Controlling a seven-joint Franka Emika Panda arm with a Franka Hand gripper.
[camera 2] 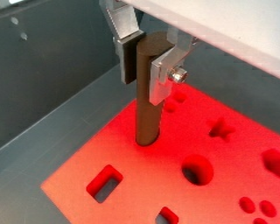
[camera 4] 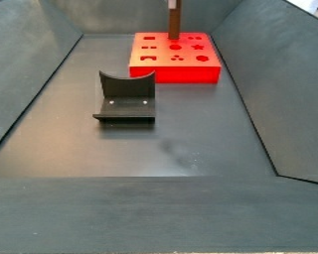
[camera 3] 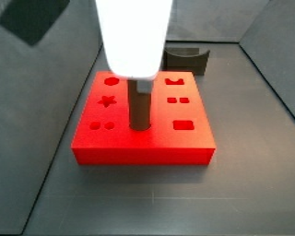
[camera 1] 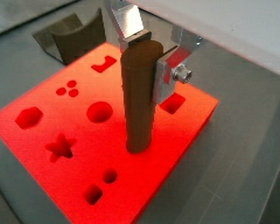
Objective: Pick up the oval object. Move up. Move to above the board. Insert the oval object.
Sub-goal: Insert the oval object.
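Note:
My gripper [camera 1: 149, 57] is shut on the top of the oval object [camera 1: 139, 96], a dark brown peg held upright between the silver fingers, as both wrist views show [camera 2: 146, 66]. The peg's lower end meets the top of the red board [camera 1: 143, 175] near the middle of one edge. The cut-out under it is hidden, so I cannot tell how deep it sits. In both side views the peg [camera 3: 139, 106] [camera 4: 174, 20] stands on the board [camera 3: 144, 147] [camera 4: 175, 67]. The arm's white housing [camera 3: 132, 37] hides most of the fingers in one of them.
The dark fixture [camera 4: 124, 97] stands on the grey floor apart from the board and also shows in a side view [camera 3: 187, 57] and a wrist view [camera 1: 66, 39]. Sloping grey bin walls [camera 4: 29, 89] enclose the floor. Star, circle and square cut-outs lie around the peg.

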